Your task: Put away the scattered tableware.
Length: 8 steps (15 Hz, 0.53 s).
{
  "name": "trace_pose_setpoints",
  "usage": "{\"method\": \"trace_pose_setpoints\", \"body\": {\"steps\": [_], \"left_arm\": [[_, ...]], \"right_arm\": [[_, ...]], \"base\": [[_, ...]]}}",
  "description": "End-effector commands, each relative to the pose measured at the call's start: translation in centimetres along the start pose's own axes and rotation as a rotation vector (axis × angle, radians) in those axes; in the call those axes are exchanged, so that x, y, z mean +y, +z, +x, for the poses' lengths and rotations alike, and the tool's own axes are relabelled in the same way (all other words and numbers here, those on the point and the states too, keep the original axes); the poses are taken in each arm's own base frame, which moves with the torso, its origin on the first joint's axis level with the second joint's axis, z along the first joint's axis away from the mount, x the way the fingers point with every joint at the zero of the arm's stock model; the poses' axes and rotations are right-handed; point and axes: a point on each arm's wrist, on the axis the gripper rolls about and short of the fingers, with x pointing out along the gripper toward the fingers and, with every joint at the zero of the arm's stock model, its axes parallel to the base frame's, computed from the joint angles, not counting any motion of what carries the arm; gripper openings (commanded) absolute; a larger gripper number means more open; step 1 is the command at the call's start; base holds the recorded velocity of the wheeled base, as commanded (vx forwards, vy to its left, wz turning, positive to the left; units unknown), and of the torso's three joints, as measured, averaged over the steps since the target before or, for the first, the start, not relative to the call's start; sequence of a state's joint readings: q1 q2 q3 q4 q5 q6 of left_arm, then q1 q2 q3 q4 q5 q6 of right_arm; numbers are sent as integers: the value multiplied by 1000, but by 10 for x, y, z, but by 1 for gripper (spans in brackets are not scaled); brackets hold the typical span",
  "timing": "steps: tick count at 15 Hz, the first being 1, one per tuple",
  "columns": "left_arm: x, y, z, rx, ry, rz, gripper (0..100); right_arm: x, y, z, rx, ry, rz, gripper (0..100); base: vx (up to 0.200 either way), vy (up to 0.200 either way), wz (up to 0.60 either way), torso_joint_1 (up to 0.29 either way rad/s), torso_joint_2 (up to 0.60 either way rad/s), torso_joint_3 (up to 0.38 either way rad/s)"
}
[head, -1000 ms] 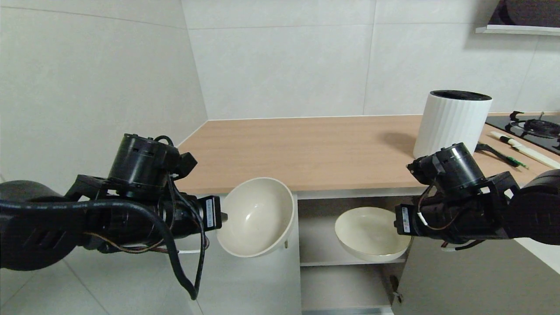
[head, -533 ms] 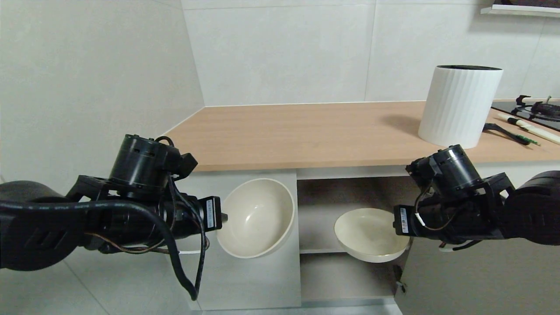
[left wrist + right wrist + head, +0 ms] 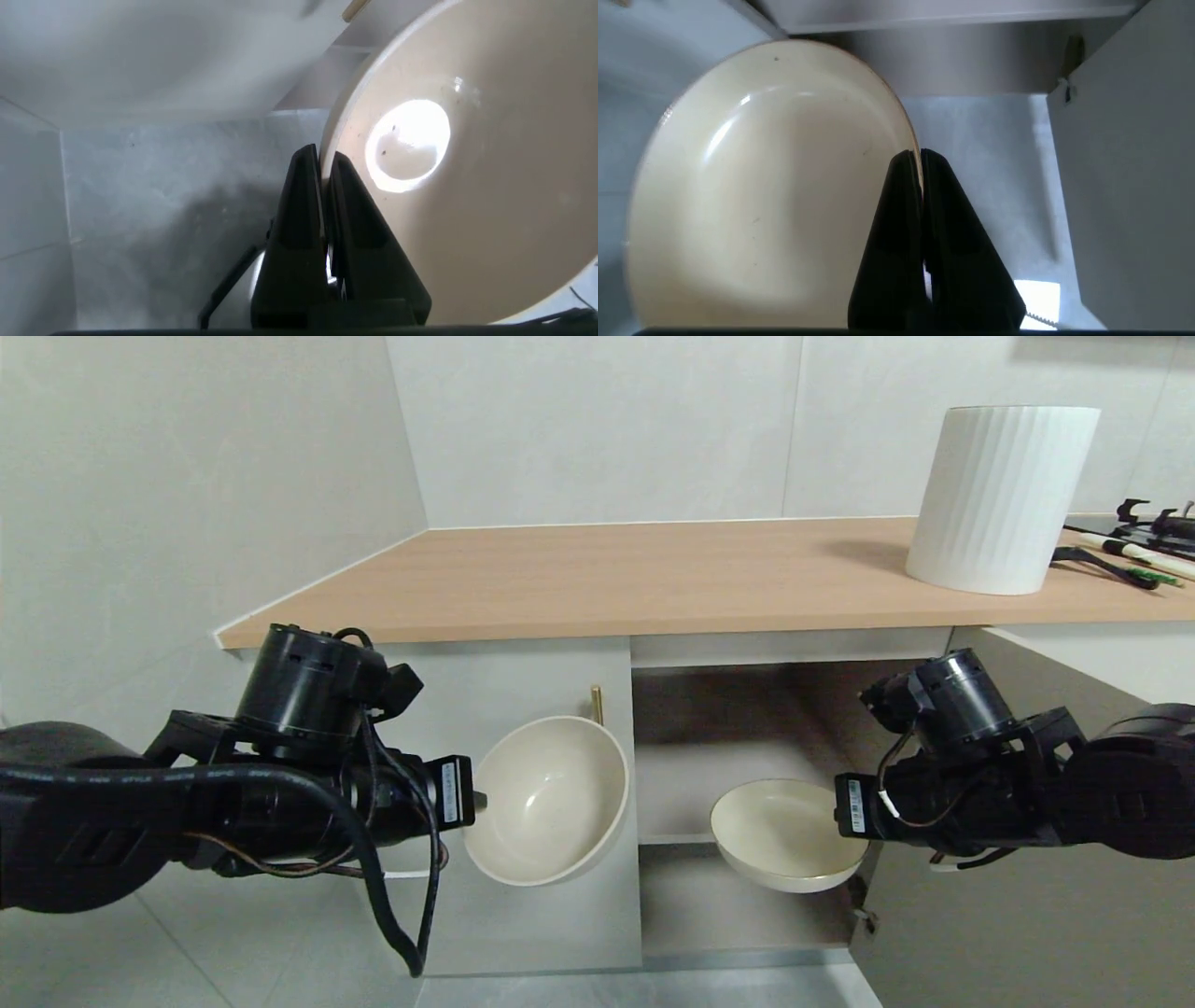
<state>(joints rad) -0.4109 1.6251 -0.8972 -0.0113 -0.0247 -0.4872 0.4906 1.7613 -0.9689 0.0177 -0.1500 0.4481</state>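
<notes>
My left gripper (image 3: 474,797) is shut on the rim of a cream bowl (image 3: 551,795), held tilted on its side in front of the closed cabinet door (image 3: 523,915). The left wrist view has the black fingers (image 3: 322,187) pinching the bowl (image 3: 467,168) at its edge. My right gripper (image 3: 854,807) is shut on the rim of a shallower cream bowl (image 3: 780,831), held roughly level in front of the open cabinet (image 3: 738,737). The right wrist view looks along the closed fingers (image 3: 920,187) onto that bowl (image 3: 766,205).
A wooden countertop (image 3: 607,569) runs above the cabinets. On it at the right stand a white ribbed cylinder (image 3: 999,495) and some utensils (image 3: 1120,560). Inside the open cabinet a shelf (image 3: 672,838) divides it. An opened door (image 3: 1008,933) sits at the right. A brass handle (image 3: 595,703) marks the closed door.
The head view has sunk lower relative to the counter, so the cabinet fills more of the picture. Both grippers keep their bowls in the same hold.
</notes>
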Motion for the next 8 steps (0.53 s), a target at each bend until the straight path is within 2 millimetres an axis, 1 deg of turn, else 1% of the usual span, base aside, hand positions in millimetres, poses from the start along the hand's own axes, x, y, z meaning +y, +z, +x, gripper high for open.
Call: {"method": "trace_pose_setpoints", "body": {"steps": [1, 3, 5, 6, 8], "left_arm": [[0, 0, 1, 0, 0, 0, 0], [-2, -1, 3, 8, -2, 5, 0], [-5, -4, 7, 25, -8, 15, 0], [-7, -6, 10, 37, -7, 19, 0], [-9, -8, 10, 40, -12, 26, 0]], "right_arm": [[0, -1, 4, 9, -3, -2, 0], [2, 1, 11, -8, 5, 1, 0], [7, 5, 28, -48, 22, -17, 0], [10, 8, 42, -79, 35, -45, 0], [14, 14, 76, -132, 46, -43, 0]], "base": [[0, 0, 0, -27, 144, 105], [0, 0, 0, -18, 33, 23], [0, 0, 0, 0, 0, 0], [0, 0, 0, 0, 0, 0], [0, 0, 0, 0, 0, 0]]}}
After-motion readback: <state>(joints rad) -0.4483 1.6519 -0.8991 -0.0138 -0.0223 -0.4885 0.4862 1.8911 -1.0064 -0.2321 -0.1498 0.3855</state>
